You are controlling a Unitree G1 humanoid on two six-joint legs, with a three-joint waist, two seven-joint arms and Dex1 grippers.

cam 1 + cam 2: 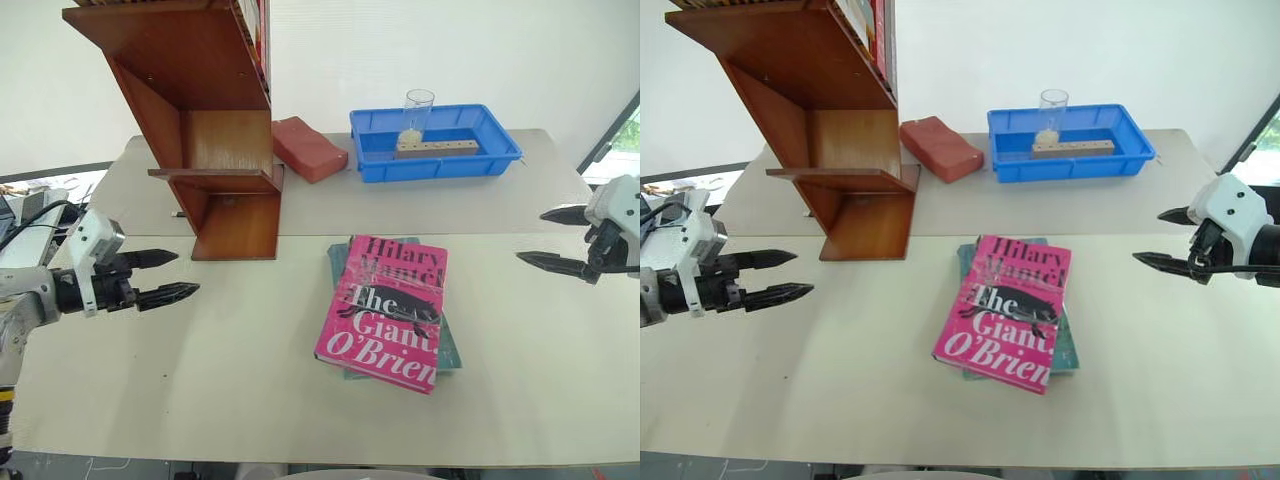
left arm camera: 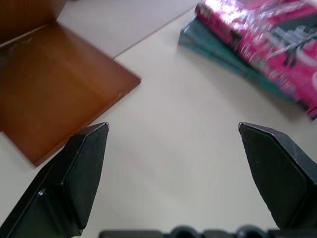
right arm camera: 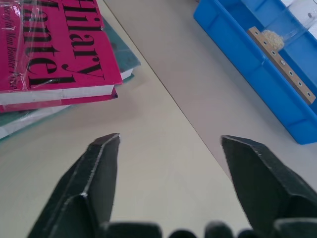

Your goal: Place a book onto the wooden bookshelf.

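Book [image 1: 385, 312] in pink lies flat at centre frame in the head view, on top of a teal book [image 1: 449, 345], both resting on the surface [image 1: 220, 380]. Neither of my grippers touches it.

Going left to right: my left gripper [image 1: 167, 276] sits at the left edge, fingers spread with nothing between them, pointing toward frame right. Above and just right of it, in the upper left, stands the bookshelf [image 1: 215, 165], its foot on the surface. The book comes next, well apart from the shelf foot and lower in frame. Its long axis runs from the upper centre down toward the lower centre, tilted slightly, with the title reading from the far end toward me. A red block [image 1: 308, 148] and a blue tray [image 1: 436, 143] sit beyond, in the upper middle and upper right. My right gripper [image 1: 555, 240] hangs at the right edge, fingers parted and empty, pointing toward frame left.

So the book lies between my two grippers, each aimed roughly across its long edges. I judge the right gripper slightly nearer: its wrist view shows the book's top corner [image 3: 111, 89] just ahead of the fingertips, while the left wrist view shows the book [image 2: 277, 44] farther off.
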